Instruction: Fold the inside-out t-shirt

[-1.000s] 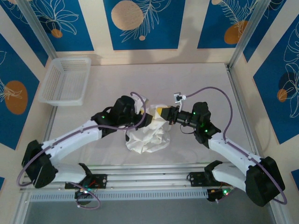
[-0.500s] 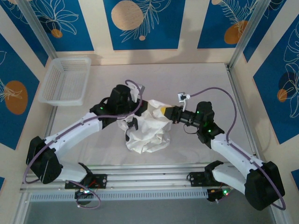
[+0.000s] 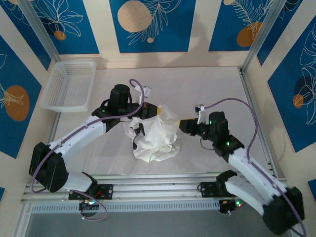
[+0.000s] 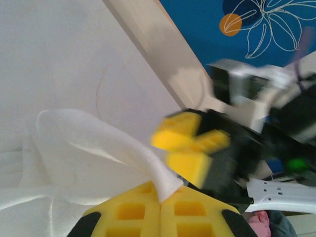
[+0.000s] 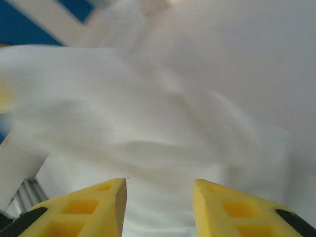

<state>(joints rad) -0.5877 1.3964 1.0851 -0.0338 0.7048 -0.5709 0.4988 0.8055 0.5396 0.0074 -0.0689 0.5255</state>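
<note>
The inside-out t-shirt (image 3: 155, 139) lies as a crumpled white heap in the middle of the table. My left gripper (image 3: 156, 110) is at the heap's far edge, shut on a fold of the shirt. In the left wrist view, a pinched corner of the t-shirt (image 4: 89, 143) sticks out between the closed yellow pads of the left gripper (image 4: 163, 196). My right gripper (image 3: 183, 123) stands just right of the heap, open and apart from the cloth. In the right wrist view, the right gripper (image 5: 159, 190) has nothing between its pads, and the t-shirt (image 5: 148, 113) lies blurred ahead of it.
A white mesh basket (image 3: 69, 86) sits at the table's far left corner. Metal frame posts and rails (image 3: 256, 123) border the table on the left and right. The right gripper's yellow fingers (image 4: 190, 148) show close in front of the left wrist camera.
The left gripper has shut on the shirt's fold and drawn it upward. The right gripper has opened, let go of the cloth and pulled back to the right.
</note>
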